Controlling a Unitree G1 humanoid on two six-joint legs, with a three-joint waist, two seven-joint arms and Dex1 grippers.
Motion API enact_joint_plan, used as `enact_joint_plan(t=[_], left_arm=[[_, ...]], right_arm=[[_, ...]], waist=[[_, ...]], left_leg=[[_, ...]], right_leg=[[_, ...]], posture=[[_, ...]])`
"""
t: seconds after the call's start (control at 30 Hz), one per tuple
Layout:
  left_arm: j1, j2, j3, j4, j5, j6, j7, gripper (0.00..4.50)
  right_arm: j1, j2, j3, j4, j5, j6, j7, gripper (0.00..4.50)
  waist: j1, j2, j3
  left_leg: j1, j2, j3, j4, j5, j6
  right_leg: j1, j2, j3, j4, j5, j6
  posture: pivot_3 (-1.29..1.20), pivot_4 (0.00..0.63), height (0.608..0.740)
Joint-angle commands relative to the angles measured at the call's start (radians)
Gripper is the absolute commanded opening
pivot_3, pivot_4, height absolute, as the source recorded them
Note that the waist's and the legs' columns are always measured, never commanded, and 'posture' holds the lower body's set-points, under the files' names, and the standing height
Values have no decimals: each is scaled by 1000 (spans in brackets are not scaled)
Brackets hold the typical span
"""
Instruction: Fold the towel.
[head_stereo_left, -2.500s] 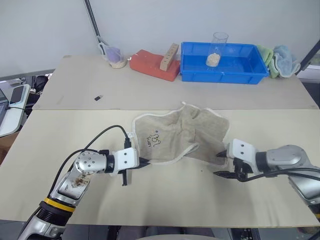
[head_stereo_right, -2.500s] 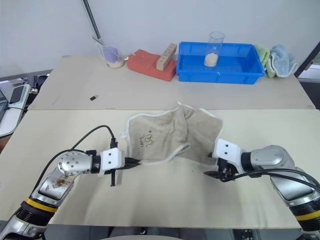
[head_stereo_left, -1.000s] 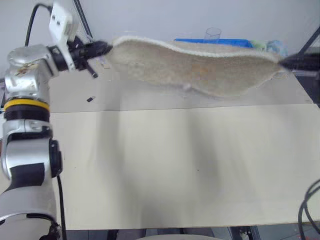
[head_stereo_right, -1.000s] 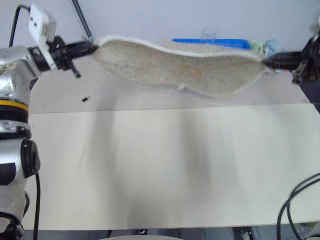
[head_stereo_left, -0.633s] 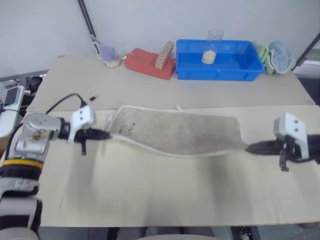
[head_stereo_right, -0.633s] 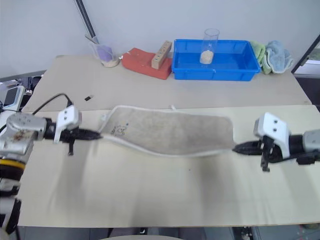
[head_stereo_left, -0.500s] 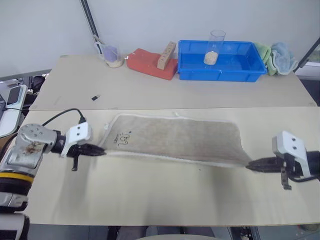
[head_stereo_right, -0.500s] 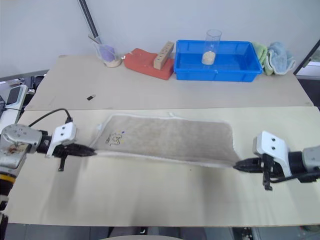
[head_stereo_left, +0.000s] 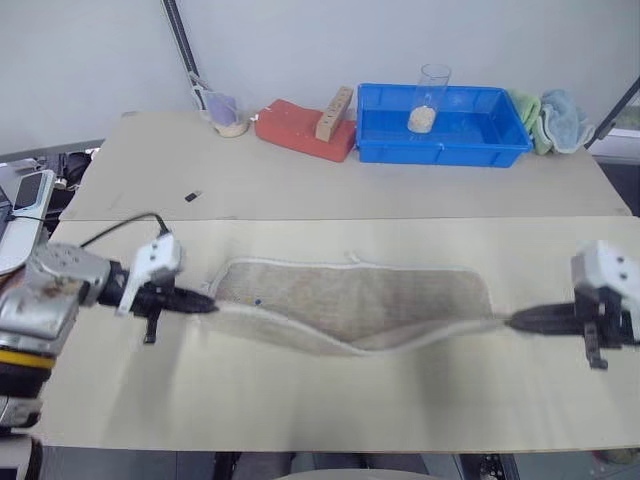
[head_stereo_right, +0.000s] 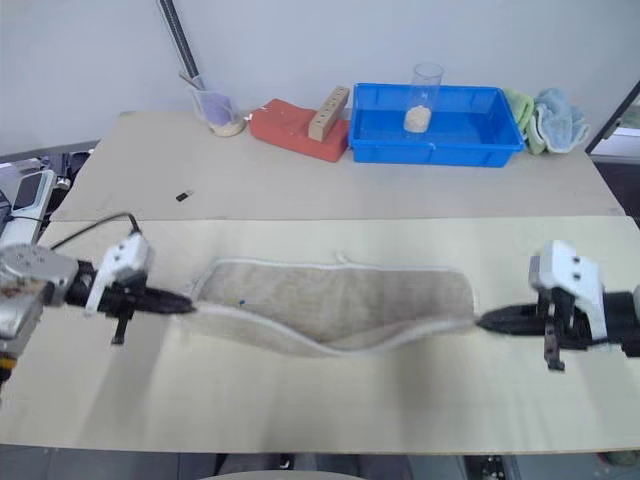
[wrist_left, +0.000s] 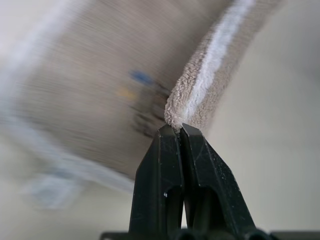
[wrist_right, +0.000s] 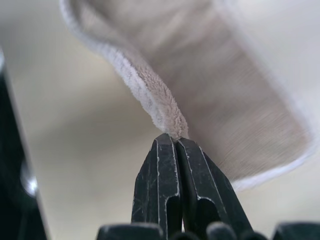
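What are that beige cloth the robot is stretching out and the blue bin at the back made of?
The towel looks like soft terry cotton: the wrist views show a fuzzy looped pile and a white piped edge, and it sags between the grippers. The blue bin looks like rigid moulded plastic, smooth and slightly glossy, with straight walls. Both are judged by look alone.

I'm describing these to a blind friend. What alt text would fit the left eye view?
A robot's two arms stretch a beige towel low over a pale table, the left tool and right tool each shut on one end. At the back stand a blue tray and a red block.
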Motion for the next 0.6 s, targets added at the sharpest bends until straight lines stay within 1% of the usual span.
enact_joint_plan(t=[0.03, 0.13, 0.3, 0.43, 0.6], left_arm=[[-102, -48, -27, 124, 31, 32, 21, 0], [-185, -114, -53, 214, 62, 35, 53, 0], [-225, -168, -87, 281, 106, -3, 69, 0], [-225, -198, -83, 312, 134, -40, 106, 0], [-244, -227, -44, 354, 131, -49, 155, 0]], right_arm=[[-119, -8, 67, 69, 41, 134, -85, 33], [-216, 8, 151, 147, 22, 179, -142, 33], [-298, 38, 233, 234, -7, 190, -204, 33], [-335, 63, 268, 255, -23, 192, -248, 33], [-366, 92, 274, 283, -33, 195, -303, 33]], waist=[[-2, 1, 0], [-2, 1, 0], [-4, 1, 0], [-5, 1, 0], [-4, 1, 0]], left_leg=[[0, 0, 0, 0, 0, 0], [-1, 0, 0, 1, 0, 0], [-3, 0, -1, 1, 0, 0], [-3, 0, -1, 1, 0, 0], [-4, -1, -1, 2, 0, 0]], right_leg=[[0, 0, 0, 0, 0, 0], [-1, 0, 0, 0, 0, 0], [-3, 0, 0, 2, 0, 0], [-4, 0, 0, 4, 0, 0], [-5, -1, 1, 4, 0, 0]], posture=[[0, 150, 740], [0, 150, 740], [0, 150, 740], [0, 150, 740], [0, 150, 740]])
